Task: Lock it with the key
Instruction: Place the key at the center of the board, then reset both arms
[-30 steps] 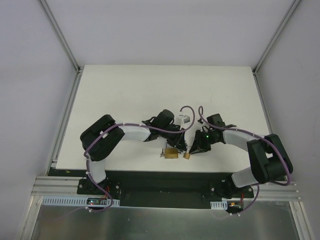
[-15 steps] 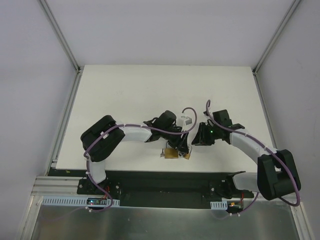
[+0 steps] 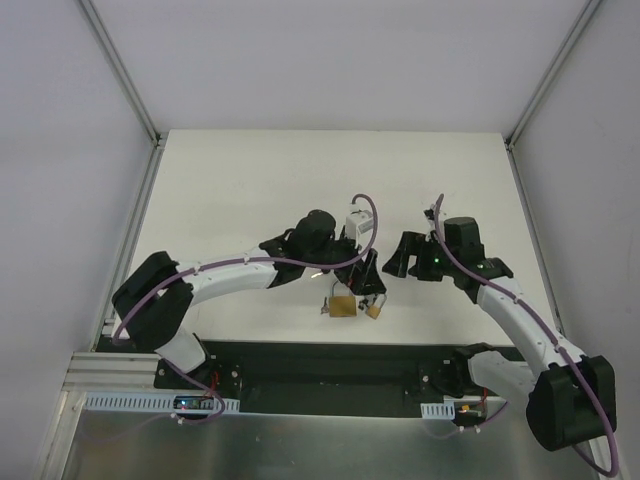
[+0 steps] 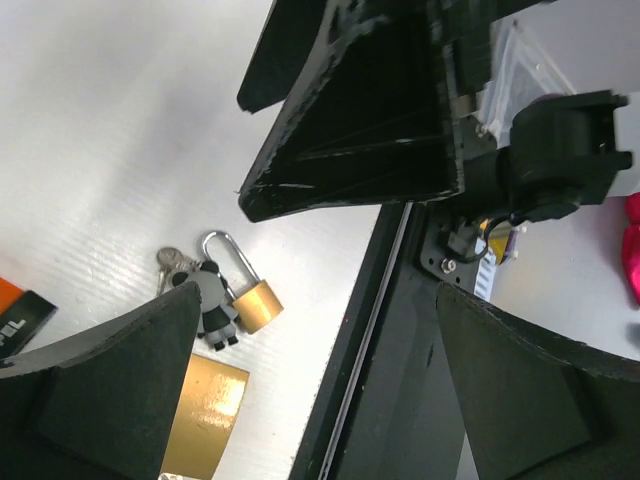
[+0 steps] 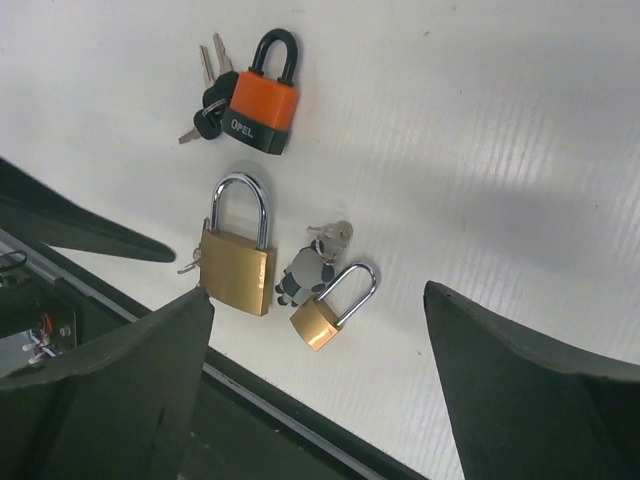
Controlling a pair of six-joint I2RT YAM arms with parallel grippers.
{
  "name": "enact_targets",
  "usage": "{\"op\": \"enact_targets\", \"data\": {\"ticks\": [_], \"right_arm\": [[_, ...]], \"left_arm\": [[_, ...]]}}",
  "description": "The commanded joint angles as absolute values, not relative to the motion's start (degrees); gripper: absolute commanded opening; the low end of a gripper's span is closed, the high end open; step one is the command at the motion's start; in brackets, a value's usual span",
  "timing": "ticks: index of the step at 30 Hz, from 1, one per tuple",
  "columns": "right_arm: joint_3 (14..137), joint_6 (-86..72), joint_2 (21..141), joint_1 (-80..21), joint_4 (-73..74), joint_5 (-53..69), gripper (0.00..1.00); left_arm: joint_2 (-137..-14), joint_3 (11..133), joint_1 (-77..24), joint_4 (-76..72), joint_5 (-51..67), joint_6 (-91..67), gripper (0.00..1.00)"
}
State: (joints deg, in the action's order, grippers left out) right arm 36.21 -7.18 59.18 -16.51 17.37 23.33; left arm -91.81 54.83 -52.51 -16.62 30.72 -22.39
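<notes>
- Small brass padlock (image 5: pixel 318 320) flat on white table (image 3: pixel 250 180), near front edge; key bunch with panda fob (image 5: pixel 303 272) touching its shackle.
- Shackle seated or not: cannot tell.
- Large brass padlock (image 5: pixel 237 272) just beside, to its left in right wrist view.
- Orange OPEL padlock (image 5: pixel 262 105) with own keys (image 5: pixel 205 100) farther in.
- Left gripper (image 3: pixel 368 278) above locks, jaws wide apart, holding nothing.
- Right gripper (image 3: pixel 397 262) near, jaws apart, holding nothing.
</notes>
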Motion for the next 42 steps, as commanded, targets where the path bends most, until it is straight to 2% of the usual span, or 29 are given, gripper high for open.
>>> {"op": "enact_targets", "data": {"ticks": [1, 5, 13, 19, 25, 30, 35, 39, 42], "right_arm": [[37.97, -7.21, 56.87, -16.08, 17.49, 20.83, 0.93], [38.06, -7.12, 57.39, -15.82, 17.49, 21.18, 1.00], [38.67, -6.68, 58.62, -15.82, 17.31, 20.83, 0.97], [39.90, -6.42, 59.76, -15.73, 17.57, 20.57, 0.97], [41.04, -6.24, 60.82, -15.56, 18.02, 19.34, 0.97], [44.99, -4.84, 61.61, -15.21, 21.00, 15.04, 0.97], [46.93, -3.43, 58.63, -15.03, 22.33, 7.66, 0.97], [43.60, -1.59, 52.31, -15.03, 16.28, 3.61, 0.96], [36.32, -0.36, 45.54, -15.03, 6.27, 1.67, 0.97]], "left_arm": [[-86.49, 52.21, -52.65, -22.05, 27.16, -20.57, 0.99], [-85.43, 51.16, -51.24, -24.52, 28.47, -21.44, 0.99], [-82.62, 45.54, -43.78, -29.88, 34.45, -26.72, 0.99], [-75.60, 39.30, -34.46, -28.48, 34.02, -27.95, 0.99], [-66.54, 34.72, -26.20, -15.86, 25.24, -25.06, 0.99], [-58.46, 34.81, -25.14, -5.46, 9.53, -19.87, 0.99], [-49.33, 33.58, -25.14, -2.11, 0.98, -18.81, 0.99], [-42.55, 31.91, -25.22, -1.32, -3.24, -16.88, 0.99], [-37.89, 30.41, -25.22, -1.14, -5.71, -15.21, 0.99]]}}
